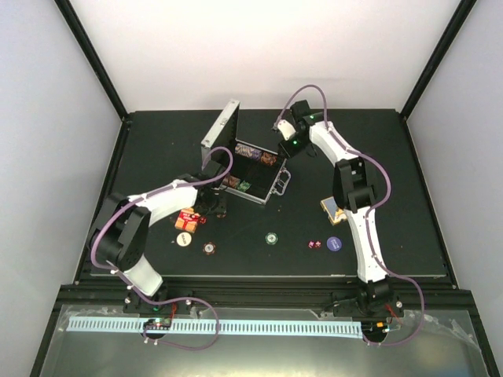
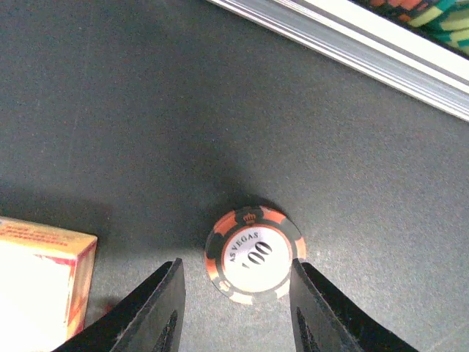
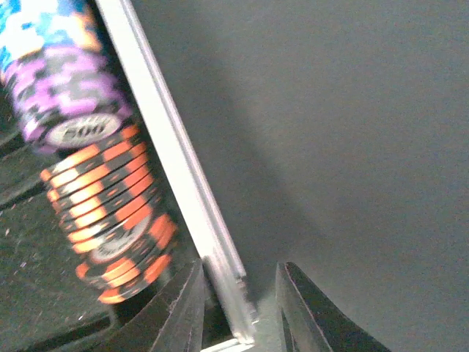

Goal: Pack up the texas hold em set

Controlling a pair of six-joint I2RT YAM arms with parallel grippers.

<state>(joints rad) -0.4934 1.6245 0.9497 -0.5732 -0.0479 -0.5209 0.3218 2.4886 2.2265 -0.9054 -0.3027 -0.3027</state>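
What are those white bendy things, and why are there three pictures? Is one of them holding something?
They are two robot arms, each ending in a two-finger gripper. The big picture looks down from above: the left arm and right arm reach towards an open silver case on a black table. A green chip, red dice and a card box lie nearby. The other pictures come from small cameras on the wrists. The left gripper has its fingers open on either side of an orange chip lying flat, not lifted. The right gripper has its fingers either side of the case's metal edge; whether it squeezes, I can't tell.
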